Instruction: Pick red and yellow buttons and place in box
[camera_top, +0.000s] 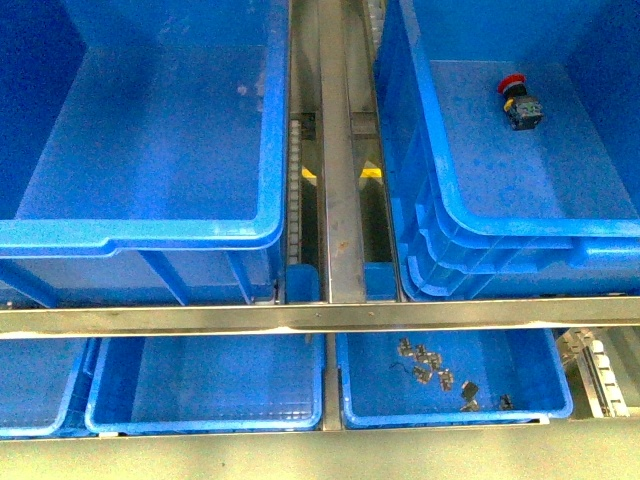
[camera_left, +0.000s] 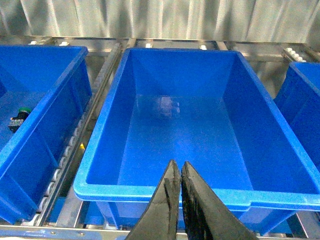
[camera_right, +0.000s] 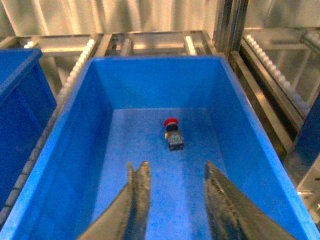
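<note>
Looking down the right wrist cam, the right gripper (camera_right: 174, 167) hangs over the near end of the right bin (camera_right: 150, 61), pointing down and forward into it. Its jaws are spread wide with nothing between them, just blue floor showing in the gap. The dark fingers (camera_right: 139, 190) look a bit scuffed.

The red button (camera_right: 173, 134) lies on that bin's floor, about mid-way along and ahead of the fingertips, not touching them. It's on its side: round red cap pointing toward the far wall, a bit of yellow under the cap, then a dark grey, boxy body. From the front cam it sits near the far end of the bin, clear of both side walls. If there's any print on the body, it's too small to read.

The left gripper (camera_left: 179, 167) is pinched shut, tips practically touching, holding nothing. It hovers just above the near rim of the left bin (camera_left: 165, 192), angled in toward it.

One bin further left (camera_left: 45, 90) has a green switch (camera_left: 18, 118) on its floor. A metal rail (camera_top: 340, 150) runs between the two big bins, and in the front cam a lower tray (camera_top: 555, 385) holds some small metal bits (camera_top: 430, 365). Neither arm shows up in the front cam.
</note>
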